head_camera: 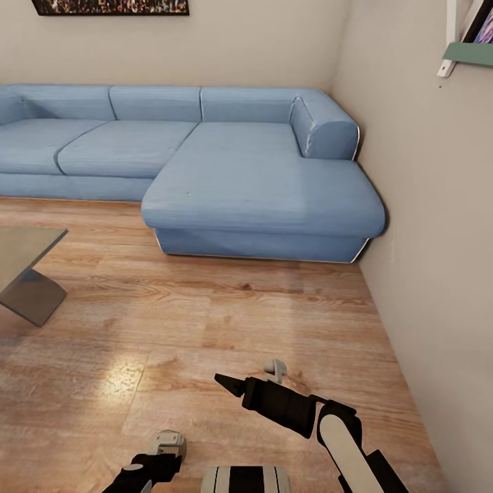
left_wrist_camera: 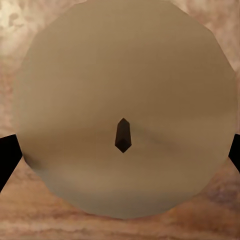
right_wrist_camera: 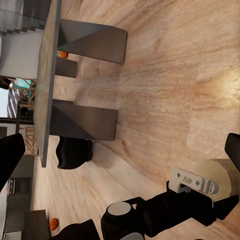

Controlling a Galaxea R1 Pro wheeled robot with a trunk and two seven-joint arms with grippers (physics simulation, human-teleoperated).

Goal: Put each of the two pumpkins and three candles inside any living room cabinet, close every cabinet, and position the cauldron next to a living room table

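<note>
Down at 7 o'clock in the head view, the left tool (head_camera: 166, 448) is closed on a candle (left_wrist_camera: 122, 107), wick end facing its wrist camera, fingers (left_wrist_camera: 7, 155) pinching both sides so it rides along safely. Right tool (head_camera: 276, 370) sits at 6 o'clock, spread open and carrying nothing. Across the floor, the cauldron (right_wrist_camera: 74, 152) already sits by the desk (right_wrist_camera: 47, 80), with a pumpkin (right_wrist_camera: 62, 54) beyond a leg and another (right_wrist_camera: 53, 222) further off. Sofa (head_camera: 205, 157) ahead, so I'd guess it's hauling toward a cabinet.

The sofa (head_camera: 205, 157) fills the corner behind the table (head_camera: 24, 250), to its right.
</note>
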